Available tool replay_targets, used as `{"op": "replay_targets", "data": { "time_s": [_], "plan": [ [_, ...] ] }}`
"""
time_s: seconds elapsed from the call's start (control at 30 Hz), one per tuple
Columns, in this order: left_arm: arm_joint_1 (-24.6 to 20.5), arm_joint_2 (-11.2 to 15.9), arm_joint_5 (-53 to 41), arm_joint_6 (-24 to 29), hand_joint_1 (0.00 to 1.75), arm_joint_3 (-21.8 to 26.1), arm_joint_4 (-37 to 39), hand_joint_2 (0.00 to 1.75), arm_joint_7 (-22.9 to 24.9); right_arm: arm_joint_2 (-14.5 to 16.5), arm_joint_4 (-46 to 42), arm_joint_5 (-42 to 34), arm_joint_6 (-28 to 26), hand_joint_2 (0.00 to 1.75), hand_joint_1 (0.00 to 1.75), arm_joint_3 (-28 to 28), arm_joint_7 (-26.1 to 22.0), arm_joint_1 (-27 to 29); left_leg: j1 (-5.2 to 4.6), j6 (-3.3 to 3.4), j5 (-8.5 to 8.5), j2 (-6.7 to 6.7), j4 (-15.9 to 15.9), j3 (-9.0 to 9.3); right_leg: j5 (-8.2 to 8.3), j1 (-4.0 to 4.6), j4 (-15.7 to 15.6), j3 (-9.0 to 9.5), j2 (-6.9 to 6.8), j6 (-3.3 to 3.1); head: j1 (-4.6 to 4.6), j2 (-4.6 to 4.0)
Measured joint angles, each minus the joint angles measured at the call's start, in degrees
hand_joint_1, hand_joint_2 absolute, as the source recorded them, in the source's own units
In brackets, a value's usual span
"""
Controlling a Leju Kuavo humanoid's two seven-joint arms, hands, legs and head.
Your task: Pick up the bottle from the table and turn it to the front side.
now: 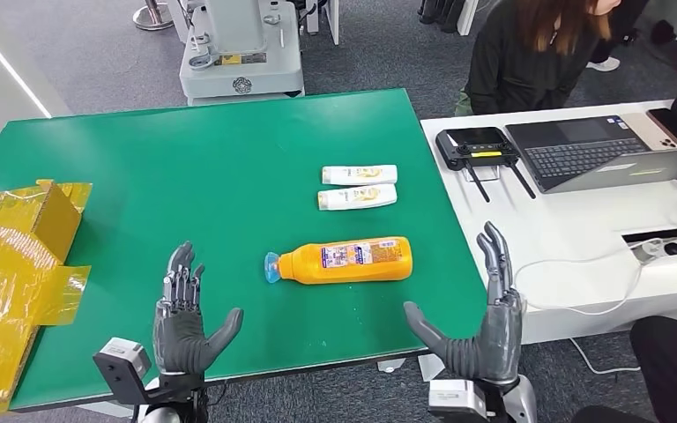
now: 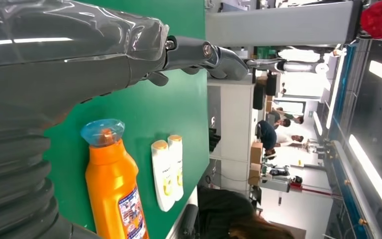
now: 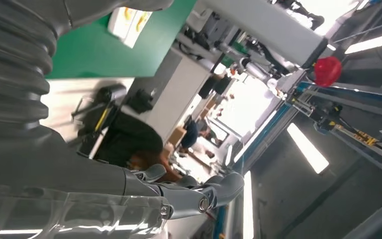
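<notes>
Two hands raised over the near edge of the green table, both spread and holding nothing: left hand at the near left, right hand at the near right, just beyond the table's right edge. Between them, a little farther off, lay the orange bottle on its side, long axis running left to right, blue cap toward the left hand, flat base toward the right. Labelled face turned up, seemingly; whether that was the front, hard to tell. Lay nearer the right hand by a little, though the cap end pointed at the left. Neither hand touching it. Seen from the left wrist, the same bottle stretched away past that hand's thumb, cap nearest, well apart from the fingertips.

Farther away on the table, two small white bottles lay side by side, parallel to the orange one and apart from it. At the far left edge, a yellow cardboard box, flaps open; contents not visible. On the white desk to the right, a laptop and a black router, with a person seated behind.

Judged a start: bottle not yet picked up. Likely needed next, a reach forward and inward to close around the bottle's body across its long axis.
</notes>
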Motion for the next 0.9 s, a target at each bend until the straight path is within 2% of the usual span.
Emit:
{"op": "replay_targets", "data": {
  "time_s": [0.1, 0.2, 0.47, 0.63, 0.9],
  "plan": [
    [-1.0, 0.0, 0.1, -0.7, 0.00, -0.2, 0.7, 1.75, -0.1, -0.6, 2.3, 5.6, 0.4, 1.75, 0.00, -0.3, 2.7, -2.0, 0.01, 0.00, 0.01, 0.01, 0.0, 0.01, 0.01, 0.00, 0.0, 0.00, 0.00, 0.00, 0.00, 0.00],
    [-1.8, 0.0, 0.4, -1.2, 0.00, -0.3, 1.6, 1.75, -0.3, -1.3, 4.7, 7.9, 1.2, 1.75, 0.00, -0.4, 4.5, -4.0, 0.02, 0.00, 0.02, 0.00, 0.0, 0.02, 0.01, 0.01, 0.0, 0.00, 0.01, -0.01, -0.01, 0.00],
    [-4.1, -0.2, 0.9, -2.3, 0.00, -1.1, 4.0, 1.75, -0.4, -1.6, 11.1, 5.4, 3.1, 1.75, 0.00, -0.2, 5.7, -9.0, 0.03, 0.00, 0.03, -0.01, 0.0, 0.00, 0.02, 0.01, 0.0, 0.00, 0.00, -0.01, 0.01, 0.00],
    [-5.7, -0.4, 1.2, -2.6, 0.00, -1.6, 5.5, 1.75, -0.4, -1.5, 16.4, 7.7, 9.1, 1.75, 0.00, 1.1, 10.5, -14.3, 0.02, 0.00, 0.04, 0.06, 0.0, 0.02, 0.06, 0.03, 0.0, 0.00, 0.05, -0.03, 0.00, 0.00],
    [-6.3, -0.4, 2.9, -3.8, 0.00, -2.1, 6.8, 1.75, 1.6, -0.2, 23.9, 5.9, 13.4, 1.75, 0.00, 4.9, 11.9, -23.7, 0.04, -0.06, 0.09, 0.05, 0.0, 0.03, 0.09, 0.03, 0.1, 0.00, 0.06, -0.05, -0.01, 0.00]
  ]
}}
